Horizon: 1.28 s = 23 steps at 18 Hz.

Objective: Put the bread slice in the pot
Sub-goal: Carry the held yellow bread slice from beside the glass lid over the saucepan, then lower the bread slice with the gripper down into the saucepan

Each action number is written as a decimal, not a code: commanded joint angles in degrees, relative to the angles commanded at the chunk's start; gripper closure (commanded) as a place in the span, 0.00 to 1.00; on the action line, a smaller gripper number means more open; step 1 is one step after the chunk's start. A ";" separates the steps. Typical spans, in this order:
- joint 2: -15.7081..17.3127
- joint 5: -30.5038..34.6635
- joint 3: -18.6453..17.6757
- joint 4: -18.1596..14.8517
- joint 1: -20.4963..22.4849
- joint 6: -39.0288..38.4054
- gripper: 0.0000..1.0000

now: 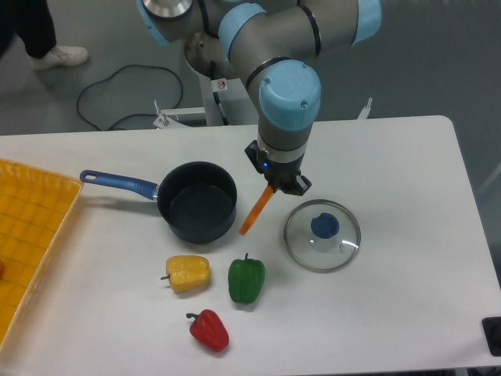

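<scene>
The bread slice [255,212] shows edge-on as an orange strip, hanging tilted down to the left just right of the pot. My gripper [274,186] is shut on its upper end, above the table between the pot and the glass lid. The pot [197,201] is a small black saucepan with a long blue handle [119,182] pointing left; its dark inside holds nothing I can see. The slice's lower tip sits close to the pot's right rim, outside it.
A round glass lid [322,235] with a blue knob lies right of the gripper. A yellow pepper [188,272], a green pepper [246,280] and a red pepper [208,330] lie in front of the pot. A yellow tray [31,235] fills the left edge.
</scene>
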 joint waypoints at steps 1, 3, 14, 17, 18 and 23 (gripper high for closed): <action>0.00 0.00 -0.17 0.00 -0.09 0.00 1.00; 0.09 0.09 -0.35 -1.22 -0.26 0.00 1.00; 4.66 1.14 -5.97 -7.21 -4.04 -0.17 1.00; 4.66 0.79 -6.50 -8.35 -7.02 -1.05 1.00; 4.66 0.70 -6.59 -8.79 -8.08 -2.71 1.00; 3.08 0.26 -7.38 -7.74 -13.09 -10.98 1.00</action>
